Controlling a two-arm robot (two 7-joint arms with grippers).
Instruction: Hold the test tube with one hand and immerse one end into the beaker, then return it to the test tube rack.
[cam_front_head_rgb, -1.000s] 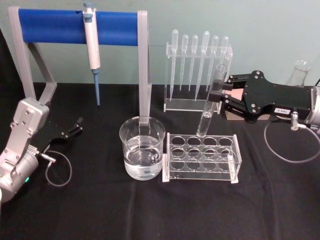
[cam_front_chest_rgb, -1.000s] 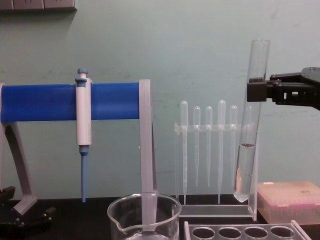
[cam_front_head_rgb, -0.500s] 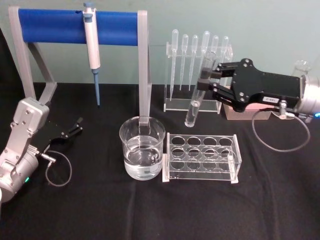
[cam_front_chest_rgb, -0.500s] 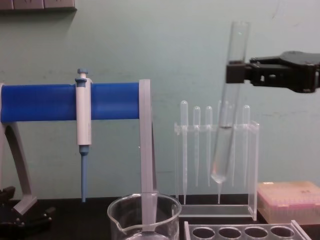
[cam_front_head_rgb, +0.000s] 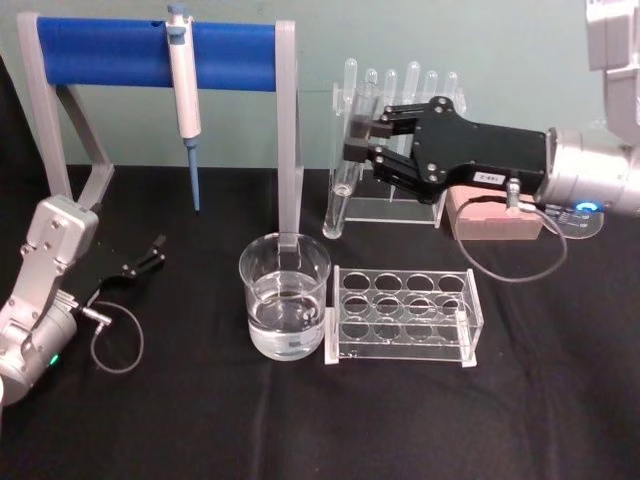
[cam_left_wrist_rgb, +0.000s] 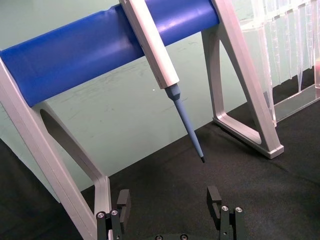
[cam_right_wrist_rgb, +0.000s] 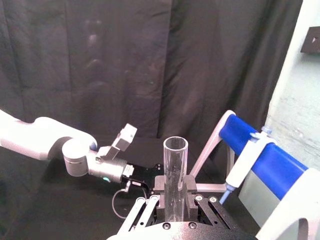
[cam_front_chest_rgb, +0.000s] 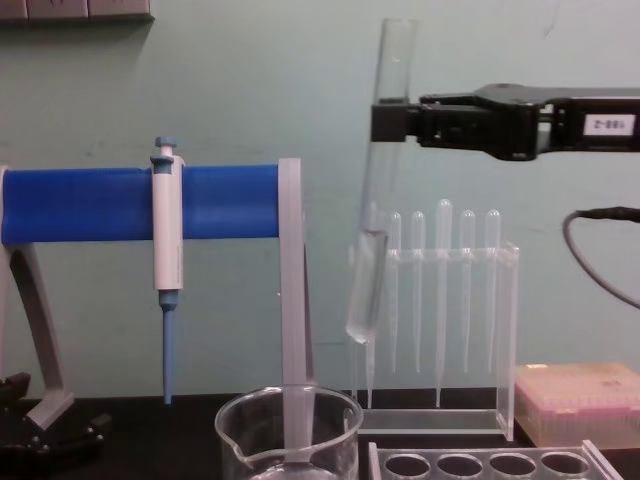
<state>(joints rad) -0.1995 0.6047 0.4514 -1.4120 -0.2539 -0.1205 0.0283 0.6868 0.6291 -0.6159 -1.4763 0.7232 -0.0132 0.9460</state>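
A black cloth covers the tabletop (cam_front_head_rgb: 300, 430), with a pale green wall (cam_front_chest_rgb: 250, 90) behind it. The beaker (cam_front_head_rgb: 285, 300), partly filled with clear liquid, stands near the middle of the tabletop. The clear test tube rack (cam_front_head_rgb: 405, 315) sits just to the beaker's right. A blue-barred stand (cam_front_head_rgb: 110, 52) carrying a pipette (cam_front_head_rgb: 183, 95) rises behind the beaker and to its left.

The right claw (cam_front_head_rgb: 358, 138) reaches in from the right, behind the beaker and higher than its rim. Its fingers are clamped on the upper part of the test tube (cam_front_chest_rgb: 372, 250), well below the open rim. The tube hangs tilted in the air, its round bottom above and right of the beaker and clear of the liquid. The left claw (cam_left_wrist_rgb: 169, 202) rests on the tabletop well to the beaker's left, fingers apart.
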